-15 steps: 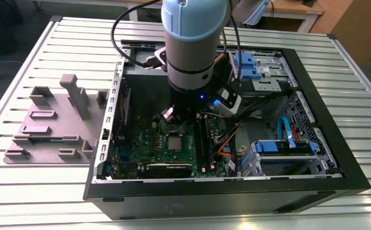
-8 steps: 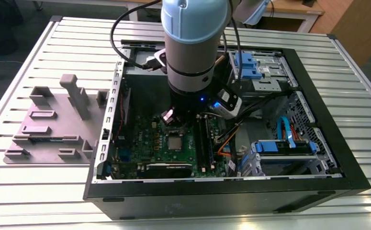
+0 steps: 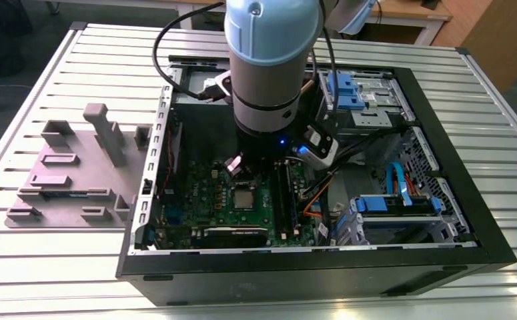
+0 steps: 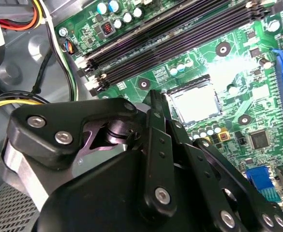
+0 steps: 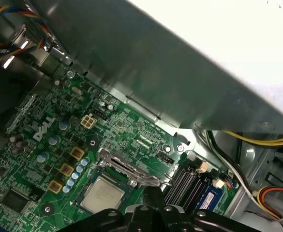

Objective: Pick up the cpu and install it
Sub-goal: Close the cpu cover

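The cpu (image 3: 242,199), a small square chip with a silvery top, lies flat in the socket on the green motherboard (image 3: 207,200) inside the open computer case. It shows in the first wrist view as the cpu (image 5: 102,194) with the socket's metal frame (image 5: 127,170) hinged up beside it, and in the second wrist view as the cpu (image 4: 194,104). My gripper (image 3: 240,167) hangs just above the board, close to the socket. Its black fingers (image 4: 154,116) are pressed together with nothing between them. The gripper's tips (image 5: 152,194) sit beside the chip, apart from it.
Black memory slots (image 4: 170,36) run beside the socket. The case walls (image 3: 329,257) ring the board, with blue drive cages (image 3: 391,200) and loose cables (image 5: 257,140) at one side. A grey parts fixture (image 3: 63,173) stands on the slatted table at the exterior view's left.
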`<state>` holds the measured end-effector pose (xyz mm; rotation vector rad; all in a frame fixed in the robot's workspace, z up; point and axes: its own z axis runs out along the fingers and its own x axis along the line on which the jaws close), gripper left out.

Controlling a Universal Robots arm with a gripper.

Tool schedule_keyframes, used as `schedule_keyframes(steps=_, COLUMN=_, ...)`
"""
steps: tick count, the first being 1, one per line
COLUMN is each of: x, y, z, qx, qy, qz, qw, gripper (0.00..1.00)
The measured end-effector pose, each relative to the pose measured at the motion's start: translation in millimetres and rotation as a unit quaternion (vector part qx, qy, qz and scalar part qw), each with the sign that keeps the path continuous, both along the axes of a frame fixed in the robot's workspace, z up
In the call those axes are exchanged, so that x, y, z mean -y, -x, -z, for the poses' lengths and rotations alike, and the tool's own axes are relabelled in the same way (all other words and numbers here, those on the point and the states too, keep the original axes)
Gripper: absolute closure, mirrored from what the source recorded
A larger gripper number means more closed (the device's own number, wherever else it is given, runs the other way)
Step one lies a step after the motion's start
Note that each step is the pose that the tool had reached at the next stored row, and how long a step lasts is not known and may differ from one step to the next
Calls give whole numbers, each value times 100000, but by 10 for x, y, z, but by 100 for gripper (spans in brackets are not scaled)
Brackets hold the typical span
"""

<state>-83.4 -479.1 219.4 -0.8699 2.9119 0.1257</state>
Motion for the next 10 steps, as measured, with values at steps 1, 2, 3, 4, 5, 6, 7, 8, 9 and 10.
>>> schedule_keyframes(steps=1, x=8, y=0, z=0, qx=0, qy=-1, qz=-7, qw=100000, gripper=89)
schedule_keyframes(steps=2, x=18, y=-1, z=0, qx=-1, qy=0, qz=-12, qw=100000, gripper=89)
schedule_keyframes(steps=3, x=27, y=-2, z=0, qx=-2, qy=3, qz=-13, qw=100000, gripper=89)
schedule_keyframes(steps=4, x=37, y=-4, z=0, qx=-3, qy=2, qz=-15, qw=100000, gripper=89)
schedule_keyframes(steps=5, x=46, y=-6, z=0, qx=-5, qy=1, qz=-14, qw=100000, gripper=89)
schedule_keyframes(steps=6, x=56, y=-8, z=0, qx=-8, qy=2, qz=-16, qw=100000, gripper=89)
schedule_keyframes(steps=7, x=67, y=-12, z=0, qx=-14, qy=3, qz=-18, qw=100000, gripper=89)
schedule_keyframes(steps=8, x=78, y=-16, z=0, qx=-20, qy=1, qz=-17, qw=100000, gripper=89)
schedule_keyframes(steps=9, x=89, y=-22, z=0, qx=-31, qy=2, qz=-16, qw=100000, gripper=89)
schedule_keyframes(steps=10, x=103, y=-29, z=0, qx=-40, qy=0, qz=-19, qw=100000, gripper=89)
